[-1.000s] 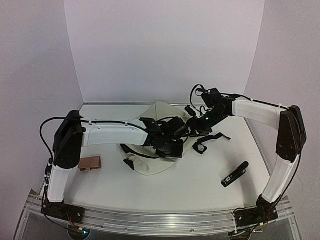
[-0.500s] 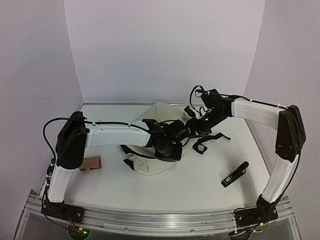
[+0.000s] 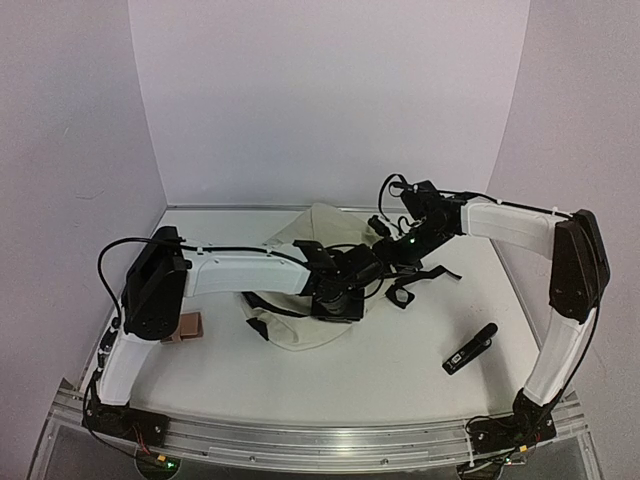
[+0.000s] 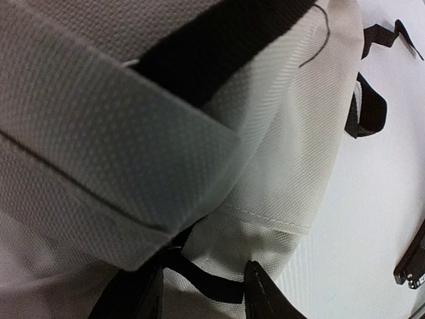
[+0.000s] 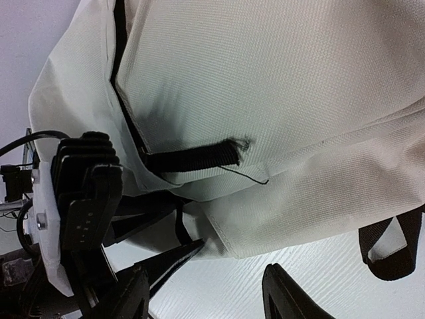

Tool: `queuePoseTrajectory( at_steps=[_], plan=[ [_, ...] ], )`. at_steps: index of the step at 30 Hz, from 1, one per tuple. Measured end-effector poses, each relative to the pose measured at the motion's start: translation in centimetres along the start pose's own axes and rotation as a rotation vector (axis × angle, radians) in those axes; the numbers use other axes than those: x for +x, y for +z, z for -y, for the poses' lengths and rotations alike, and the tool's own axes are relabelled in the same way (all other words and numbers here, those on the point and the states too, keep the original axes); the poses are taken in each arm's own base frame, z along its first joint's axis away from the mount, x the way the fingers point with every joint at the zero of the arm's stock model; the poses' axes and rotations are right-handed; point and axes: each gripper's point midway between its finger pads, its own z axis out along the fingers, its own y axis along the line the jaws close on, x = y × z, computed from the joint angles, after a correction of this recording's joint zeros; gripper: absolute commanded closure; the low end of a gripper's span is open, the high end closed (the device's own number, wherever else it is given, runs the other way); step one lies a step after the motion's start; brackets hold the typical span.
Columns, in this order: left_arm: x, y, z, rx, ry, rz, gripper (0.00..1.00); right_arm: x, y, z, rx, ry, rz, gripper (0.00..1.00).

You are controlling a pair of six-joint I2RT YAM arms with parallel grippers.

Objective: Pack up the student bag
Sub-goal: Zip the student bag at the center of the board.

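A slim black device [image 3: 470,348] is lying near the table's [image 3: 420,385] right edge, and a small brown block [image 3: 188,325] is sitting by the left edge, half hidden under the left arm. Both arms are crowding over the student bag [image 3: 300,328] - cream, slumped, lying mid-table with black straps trailing right. The left gripper [image 4: 206,294] is standing with jaws apart astride a black strap [image 4: 207,284]; whether they are touching it is unclear. The right gripper [image 5: 212,296] is hovering spread beside the bag's corner - gripping nothing, below a frayed black zipper end [image 5: 192,157].

student bag [image 5: 279,80] — matt woven cloth
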Motion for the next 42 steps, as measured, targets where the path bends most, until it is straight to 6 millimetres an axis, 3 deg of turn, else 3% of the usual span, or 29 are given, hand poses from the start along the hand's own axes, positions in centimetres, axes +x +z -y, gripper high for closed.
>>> queuePoseTrajectory(
  at_steps=[13,24,32,38,42],
  plan=[
    [0.1,0.1,-1.2,-0.048,-0.015,0.017,0.79,0.3,0.2,0.1,-0.003,0.004,-0.008,0.42],
    [-0.1,-1.6,-2.7,-0.072,-0.038,0.039,1.0,0.3,0.2,0.0,-0.008,0.005,-0.008,0.42],
    [-0.1,-2.5,-3.0,-0.051,-0.042,0.052,1.0,0.4,0.4,0.0,-0.014,0.012,-0.013,0.39],
    [-0.3,-4.4,-3.0,0.023,-0.045,0.081,1.0,0.9,0.8,-0.4,-0.058,0.037,-0.028,0.28],
    [-0.7,-5.7,-2.5,0.089,-0.04,0.106,1.0,1.1,1.4,-0.9,-0.099,0.065,-0.043,0.26]
  ],
)
